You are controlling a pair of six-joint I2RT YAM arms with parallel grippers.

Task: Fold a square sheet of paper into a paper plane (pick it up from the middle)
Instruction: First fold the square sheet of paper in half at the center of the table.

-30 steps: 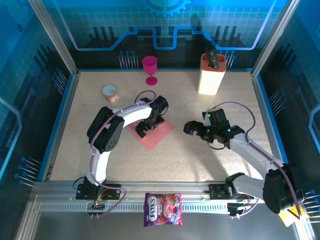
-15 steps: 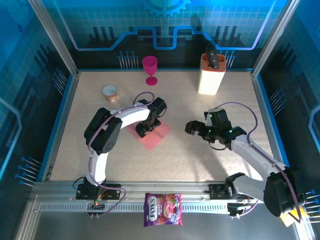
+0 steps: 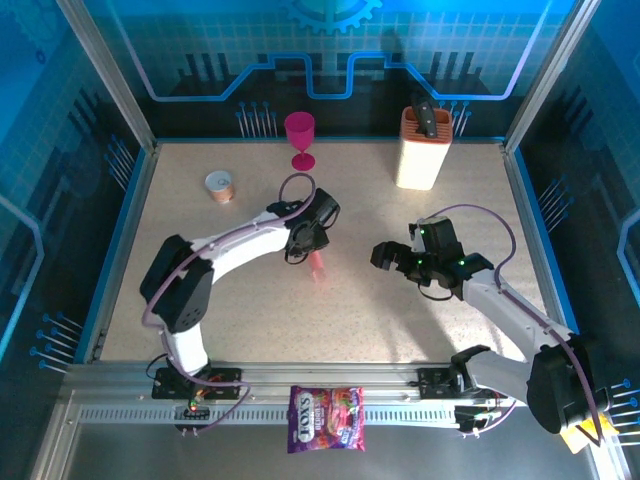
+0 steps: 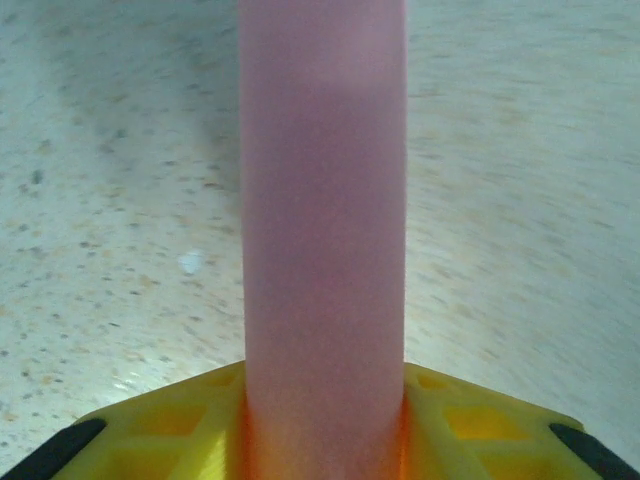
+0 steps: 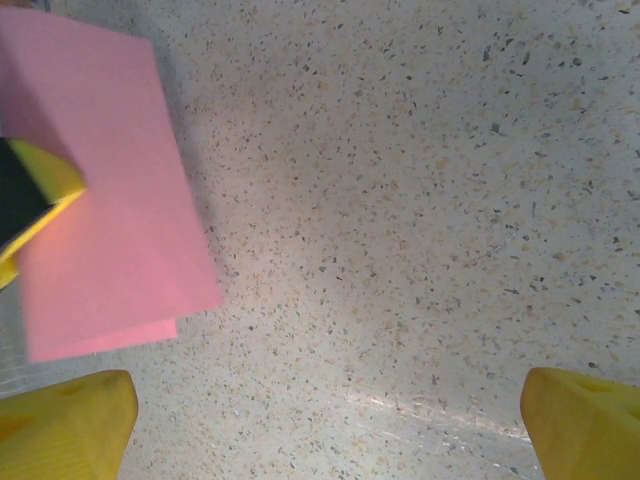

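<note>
The square sheet of paper [image 3: 318,268] hangs doubled over as a narrow salmon-pink strip near the table's middle. My left gripper [image 3: 305,240] is shut on its middle. In the left wrist view the paper [image 4: 322,200] rises as an upright band between the yellow fingers [image 4: 480,425], and the left gripper [image 4: 322,420] clamps it at the bottom. My right gripper [image 3: 385,257] stands open to the right of the sheet, apart from it. In the right wrist view the paper [image 5: 110,200] sits at upper left with a left finger [image 5: 30,195] on it; the right gripper [image 5: 325,420] holds nothing.
A magenta goblet [image 3: 299,135] and a cream knife block [image 3: 423,147] stand along the back edge. A small round cup [image 3: 219,185] sits at the back left. A purple candy bag [image 3: 326,418] lies on the front rail.
The left gripper has shut on the sheet's middle and raised it. The sheet went from a flat diamond to a narrow hanging fold. The right arm shifted slightly, then held still.
</note>
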